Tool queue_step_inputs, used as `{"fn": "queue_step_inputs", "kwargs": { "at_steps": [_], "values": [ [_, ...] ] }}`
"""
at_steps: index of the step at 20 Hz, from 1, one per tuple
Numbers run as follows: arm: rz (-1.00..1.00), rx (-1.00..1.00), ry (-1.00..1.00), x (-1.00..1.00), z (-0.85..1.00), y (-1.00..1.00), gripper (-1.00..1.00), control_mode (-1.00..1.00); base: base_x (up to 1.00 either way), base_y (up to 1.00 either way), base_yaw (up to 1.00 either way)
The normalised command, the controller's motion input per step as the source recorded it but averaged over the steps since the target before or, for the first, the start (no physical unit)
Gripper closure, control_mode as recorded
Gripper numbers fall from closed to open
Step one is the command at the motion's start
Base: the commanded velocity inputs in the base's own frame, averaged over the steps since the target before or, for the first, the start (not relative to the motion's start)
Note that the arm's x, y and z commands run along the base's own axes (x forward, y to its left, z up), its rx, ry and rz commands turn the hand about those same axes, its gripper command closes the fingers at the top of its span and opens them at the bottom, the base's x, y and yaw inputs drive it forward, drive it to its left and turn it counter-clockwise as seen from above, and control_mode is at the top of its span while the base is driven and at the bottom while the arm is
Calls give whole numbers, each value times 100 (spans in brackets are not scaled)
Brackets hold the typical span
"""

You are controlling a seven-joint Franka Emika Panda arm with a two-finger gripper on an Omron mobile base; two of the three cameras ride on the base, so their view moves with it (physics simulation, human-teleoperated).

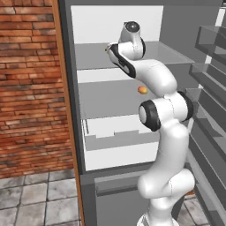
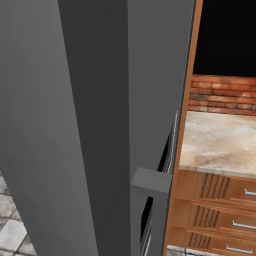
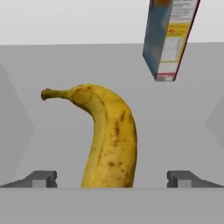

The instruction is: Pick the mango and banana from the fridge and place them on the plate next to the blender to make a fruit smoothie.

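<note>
The banana (image 3: 109,140), yellow with brown specks, lies on a pale grey fridge shelf (image 3: 183,131), its stem pointing up and left in the hand view. My gripper (image 3: 112,177) is open. Its fingertips (image 3: 41,178) stand wide on either side of the banana's near end, not touching it. In the left base view the arm reaches into the open fridge (image 1: 110,99) at the upper shelf. The small orange-red mango (image 1: 142,90) sits on the shelf below, beside the arm. The plate and the blender are out of view.
A blue and white carton (image 3: 168,39) stands on the same shelf behind the banana. Door racks (image 1: 207,75) line the right side. A brick wall (image 1: 26,88) is to the left. The right base view has the grey fridge door (image 2: 75,125), a stone counter (image 2: 220,142) and wooden drawers (image 2: 220,210).
</note>
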Motion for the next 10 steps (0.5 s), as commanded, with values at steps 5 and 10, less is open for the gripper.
{"fn": "queue_step_inputs", "kwargs": {
  "at_steps": [5,10],
  "values": [
    [0,0,6,42,0,0,-100,-100,0,0,0],
    [0,0,3,27,-14,0,100,-100,0,0,0]
  ]
}}
